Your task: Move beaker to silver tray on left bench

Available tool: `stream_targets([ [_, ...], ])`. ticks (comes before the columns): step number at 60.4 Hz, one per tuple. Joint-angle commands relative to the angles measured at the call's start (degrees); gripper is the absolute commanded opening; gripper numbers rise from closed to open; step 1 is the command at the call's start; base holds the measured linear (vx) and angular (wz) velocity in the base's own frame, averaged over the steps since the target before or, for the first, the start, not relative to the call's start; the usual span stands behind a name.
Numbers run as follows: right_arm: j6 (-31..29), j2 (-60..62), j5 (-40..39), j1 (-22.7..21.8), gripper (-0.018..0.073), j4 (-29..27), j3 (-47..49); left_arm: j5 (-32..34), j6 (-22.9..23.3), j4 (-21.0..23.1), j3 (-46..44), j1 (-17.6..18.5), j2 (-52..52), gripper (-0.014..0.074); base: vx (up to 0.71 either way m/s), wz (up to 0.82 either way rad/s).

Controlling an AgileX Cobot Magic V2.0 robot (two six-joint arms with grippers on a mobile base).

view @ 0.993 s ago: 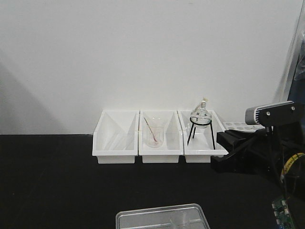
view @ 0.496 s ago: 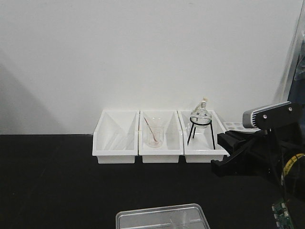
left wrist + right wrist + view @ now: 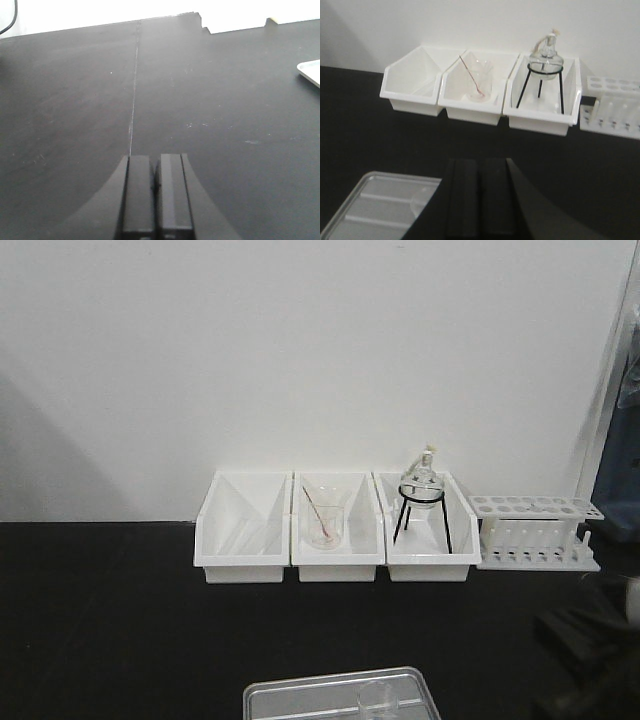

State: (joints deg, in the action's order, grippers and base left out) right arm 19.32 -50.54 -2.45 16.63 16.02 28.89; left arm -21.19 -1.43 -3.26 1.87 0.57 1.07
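The silver tray (image 3: 300,702) lies on the black left bench (image 3: 120,620) at the bottom middle of the front view. The small clear beaker (image 3: 378,696) stands in the tray's right part. In the right wrist view the tray (image 3: 365,210) is at the lower left, and the faint beaker (image 3: 421,206) shows beside my right gripper (image 3: 480,162). That gripper is shut and empty, just right of the tray. My left gripper (image 3: 156,157) is shut and empty over bare benchtop, with a tray corner (image 3: 311,71) far to its right.
Three white bins (image 3: 338,528) line the back wall. The middle one holds a beaker with a pinkish rod (image 3: 322,520), the right one a flask on a black tripod (image 3: 421,502). A white test tube rack (image 3: 536,532) stands at the right. My right arm (image 3: 590,645) is a dark blur at bottom right.
My right arm has dropped from the middle right to the bottom right corner of the front view, uncovering the test tube rack. The beaker and tray have not moved.
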Motion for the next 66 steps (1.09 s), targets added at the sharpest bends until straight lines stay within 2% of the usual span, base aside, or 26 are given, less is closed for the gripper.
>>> stream_targets([
  [1, -2.9, 9.0, -5.1, -0.2, -0.0014, -1.7, -6.4, 4.3, 0.1, 0.2, 1.1, 0.3, 0.4, 0.0001, 0.0, 0.0],
  [9, -3.0, 24.3, -4.5, -1.2, -0.0014, -3.1, -18.4, 4.3, 0.1, 0.2, 1.1, 0.3, 0.4, 0.0001, 0.0, 0.0],
  [17, -4.5, 39.9, 0.3, -7.0, -0.0014, -5.8, -25.1, 4.3, 0.1, 0.2, 1.1, 0.3, 0.4, 0.0001, 0.0, 0.0],
  [24, -5.8, 46.9, 5.6, -11.5, -0.0014, -6.4, -26.6, 4.3, 0.1, 0.2, 1.1, 0.3, 0.4, 0.0001, 0.0, 0.0],
  [36, -11.6, 52.0, 4.5, -12.2, -0.0014, -6.4, -29.5, 4.3, 0.1, 0.2, 1.1, 0.3, 0.4, 0.0001, 0.0, 0.0],
  [40, -11.6, 51.8, 2.8, -12.2, -0.0014, -6.4, -31.0, 4.3, 0.1, 0.2, 1.1, 0.3, 0.4, 0.0001, 0.0, 0.0],
  [66, -11.6, 51.9, 4.5, -12.2, -0.0014, -6.1, -31.0, 4.3, 0.1, 0.2, 1.1, 0.3, 0.4, 0.0001, 0.0, 0.0],
])
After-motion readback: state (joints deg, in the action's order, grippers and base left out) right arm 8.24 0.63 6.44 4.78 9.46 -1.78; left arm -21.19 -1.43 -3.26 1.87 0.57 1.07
